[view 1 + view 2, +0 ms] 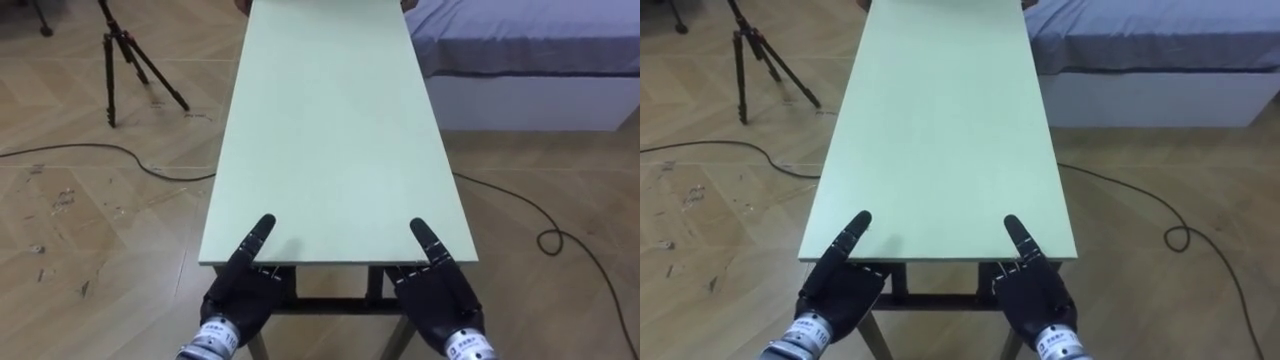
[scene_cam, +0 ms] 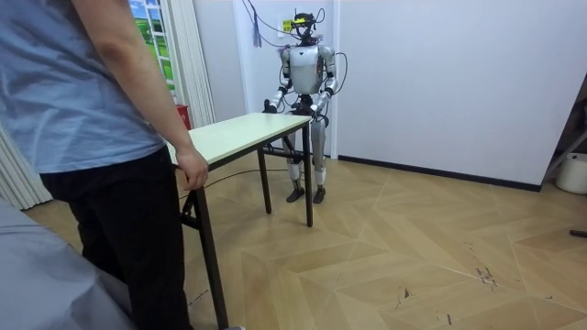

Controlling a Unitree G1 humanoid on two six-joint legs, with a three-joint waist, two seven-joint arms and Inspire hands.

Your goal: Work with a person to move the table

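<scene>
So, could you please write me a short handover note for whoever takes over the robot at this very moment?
Left hand: at the near short edge of the table, left corner, partly over the top; grip hidden.
Right hand: the same at the right corner.
A person stands at the far end; the person's hand is on its corner.
Bed on the robot's right, tripod on its left.
Done: both ends are manned.
Left: the table seems to rest on the floor; lift and carry remain.

We see a pale green bench on black legs, herringbone wood floor, grey-blue bed, black tripod.
</scene>
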